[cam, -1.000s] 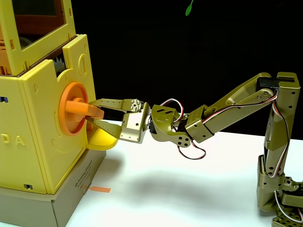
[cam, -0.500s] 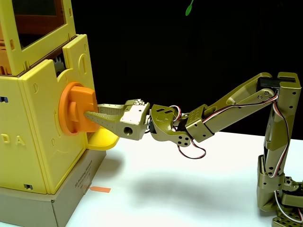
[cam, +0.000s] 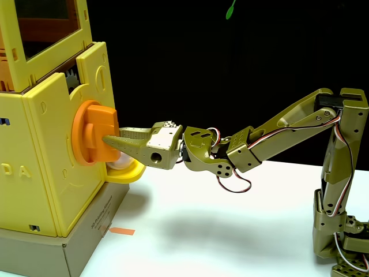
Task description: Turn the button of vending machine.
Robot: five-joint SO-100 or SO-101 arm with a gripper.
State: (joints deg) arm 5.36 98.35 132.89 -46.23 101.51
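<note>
the arm reaches in level from the 3 o'clock side so that the gripper (cam: 109, 140) meets the button (cam: 95, 134) on its turning axis, jaws closed down onto the button's upright bar; the button sits on the side face of the vending machine (cam: 49, 173), just above the yellow tray (cam: 131, 173). against the picture one second back, the bar has gone from lying flat to standing on end, the wrist has rolled with it, and a pale round object (cam: 121, 164) now lies in the tray.
</note>
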